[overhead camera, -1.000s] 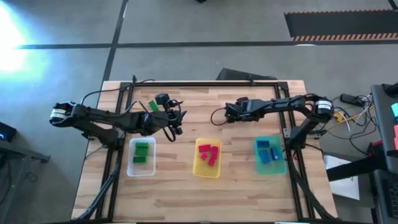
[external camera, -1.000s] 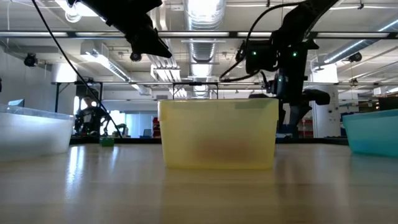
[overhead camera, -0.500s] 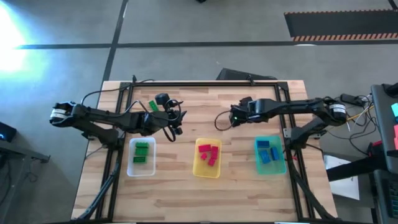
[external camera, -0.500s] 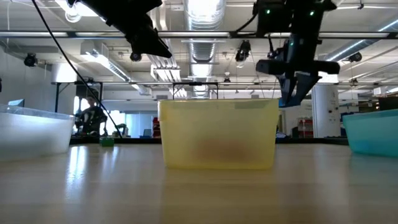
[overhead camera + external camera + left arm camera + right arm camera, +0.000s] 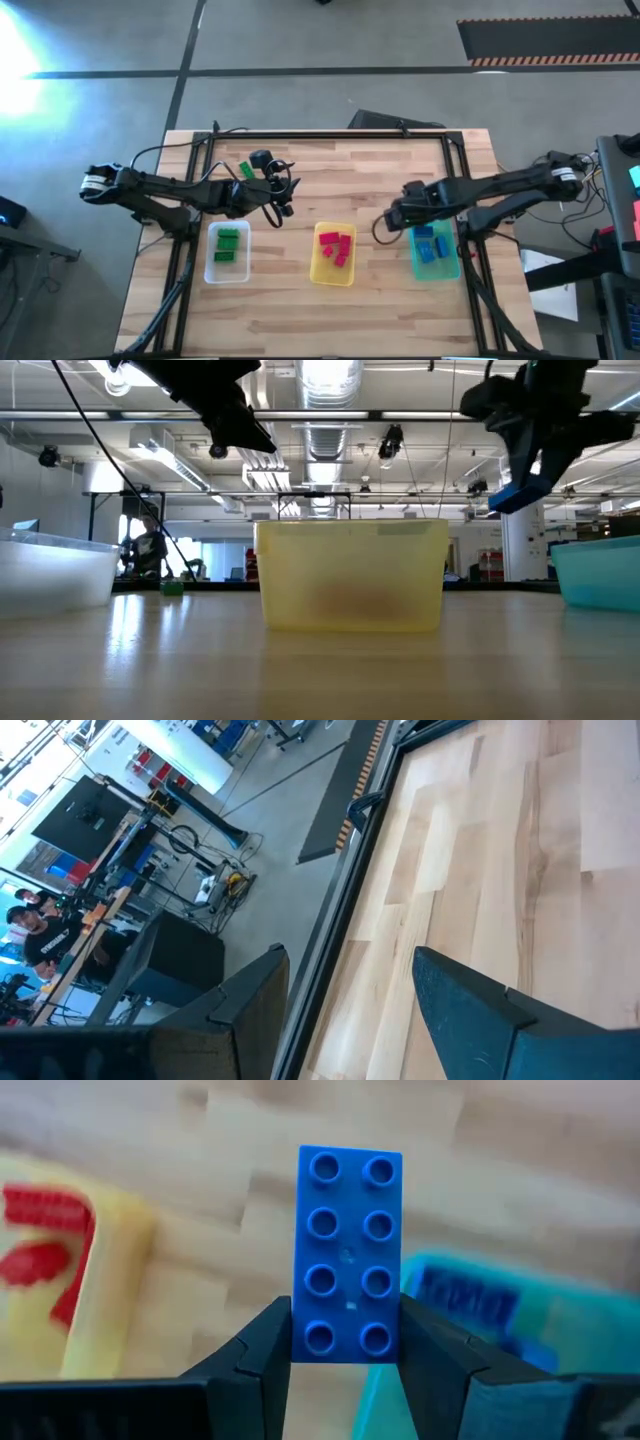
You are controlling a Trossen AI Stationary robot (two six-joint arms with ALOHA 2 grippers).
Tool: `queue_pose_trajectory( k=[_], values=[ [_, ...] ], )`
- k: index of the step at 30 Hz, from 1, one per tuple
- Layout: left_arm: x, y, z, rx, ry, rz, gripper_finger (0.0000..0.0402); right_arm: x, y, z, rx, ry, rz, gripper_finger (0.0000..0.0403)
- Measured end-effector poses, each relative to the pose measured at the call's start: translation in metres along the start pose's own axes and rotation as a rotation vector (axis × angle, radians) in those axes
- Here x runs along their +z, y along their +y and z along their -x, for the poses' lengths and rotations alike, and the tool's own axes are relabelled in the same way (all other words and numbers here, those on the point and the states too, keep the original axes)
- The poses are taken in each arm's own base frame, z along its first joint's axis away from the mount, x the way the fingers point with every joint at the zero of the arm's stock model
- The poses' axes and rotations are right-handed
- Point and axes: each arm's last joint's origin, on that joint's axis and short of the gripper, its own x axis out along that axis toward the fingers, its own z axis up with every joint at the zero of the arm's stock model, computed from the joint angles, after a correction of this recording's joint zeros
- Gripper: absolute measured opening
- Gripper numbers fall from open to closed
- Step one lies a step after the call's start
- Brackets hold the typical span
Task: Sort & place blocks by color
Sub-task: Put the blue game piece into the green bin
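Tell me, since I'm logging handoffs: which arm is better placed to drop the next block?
The right. Its gripper is shut on a blue studded plastic brick beside the teal rectangular tray; the left gripper hangs open, empty, farther off.

Wooden table [image 5: 330,290] carries three trays in a row: clear tray [image 5: 227,252] at left, yellow tray [image 5: 333,255] centre, teal tray [image 5: 434,251] right; one green block [image 5: 245,170] lies loose near the far edge
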Motion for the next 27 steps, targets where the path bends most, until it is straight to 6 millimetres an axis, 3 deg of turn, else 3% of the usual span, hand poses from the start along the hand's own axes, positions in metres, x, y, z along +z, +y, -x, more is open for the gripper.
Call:
queue_pose_trajectory(
  k=[11, 16, 27],
  values=[
    [0.000, 0.000, 0.000, 0.000, 0.000, 0.000, 0.0198, -0.036, -0.016, 0.015, -0.078, 0.289, -0.042, 0.0132],
    [0.000, 0.000, 0.000, 0.000, 0.000, 0.001, 0.0198, -0.048, -0.019, 0.015, -0.137, 0.339, -0.052, 0.0132],
    [0.000, 0.000, 0.000, 0.000, 0.000, 0.001, 0.0198, -0.076, -0.034, -0.020, -0.247, 0.243, -0.017, 0.0132]
  ],
)
